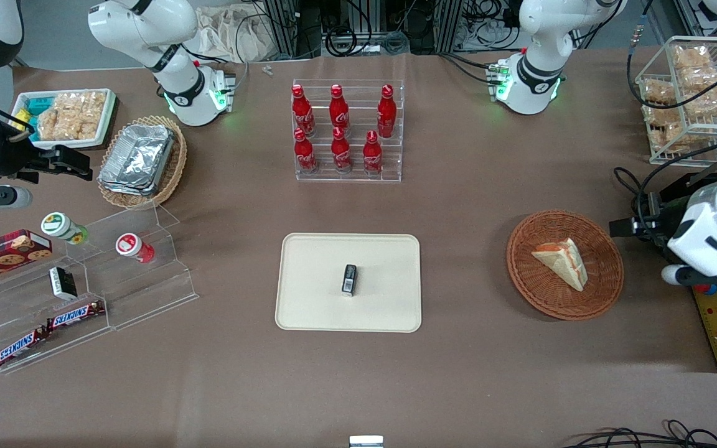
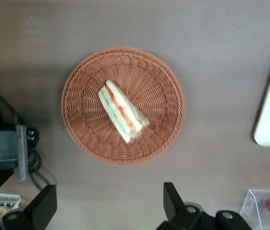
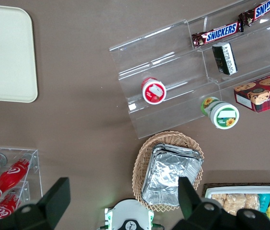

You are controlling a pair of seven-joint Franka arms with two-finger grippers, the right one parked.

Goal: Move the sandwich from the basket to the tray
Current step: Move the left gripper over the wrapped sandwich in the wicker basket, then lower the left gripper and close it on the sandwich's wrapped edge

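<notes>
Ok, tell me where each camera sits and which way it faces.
Front view: above the table's front, facing both arm bases; sees tray, black box, basket with sandwich.
Left wrist view: on the working arm, looking down at basket and sandwich; open claw shows, apart from both.
Right wrist view: on the parked arm, looking down at snack shelves.
All three share the tray.

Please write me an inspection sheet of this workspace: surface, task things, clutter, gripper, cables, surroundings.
Surface: brown table, no spills seen.
Task things: sandwich lies in the basket; tray holds a small black box.
Clutter: cola bottles, foil containers, snack bars.
Gripper: left gripper open, above the table beside the basket, holding nothing.
Cables: black cables near the basket.
Surroundings: wire rack of snacks at the working arm's end.
</notes>
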